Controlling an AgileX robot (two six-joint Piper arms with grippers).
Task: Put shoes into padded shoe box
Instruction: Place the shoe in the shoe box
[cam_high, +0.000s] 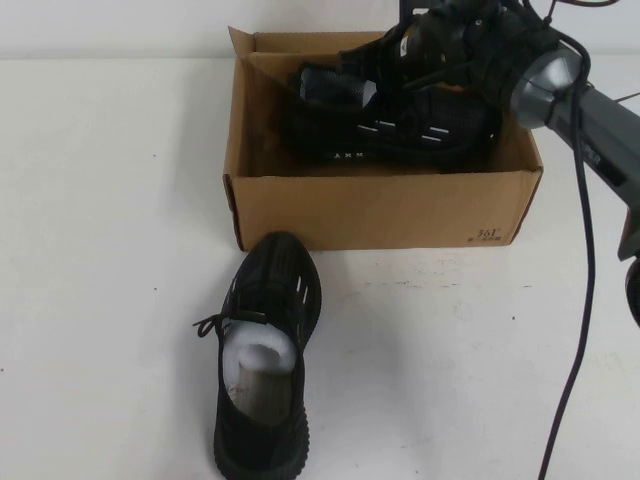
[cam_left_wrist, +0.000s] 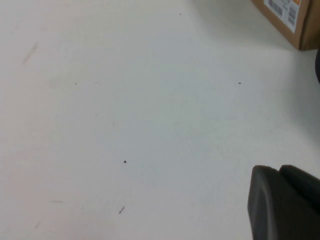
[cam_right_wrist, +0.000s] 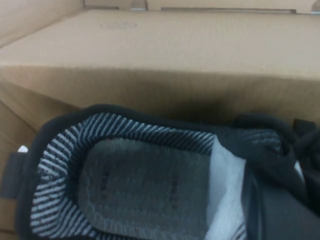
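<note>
1. Reaching into the cardboard shoe box (cam_high: 380, 210), my right gripper (cam_high: 425, 60) sits over one black sneaker (cam_high: 395, 125) inside; I cannot tell its claw state.
2. I see the second sneaker (cam_high: 262, 360) on the white table (cam_high: 100, 250), just before the box.
3. My left gripper (cam_left_wrist: 282, 202) hovers over bare table; claw state unclear.

Showing matt brown corrugated cardboard on the padded shoe box (cam_high: 380, 210). Showing black knit cloth, ribbed rubbery soles and white paper stuffing on the shoes (cam_high: 262, 370). Presenting a smooth, matt white finish across the surface (cam_high: 100, 250).
</note>
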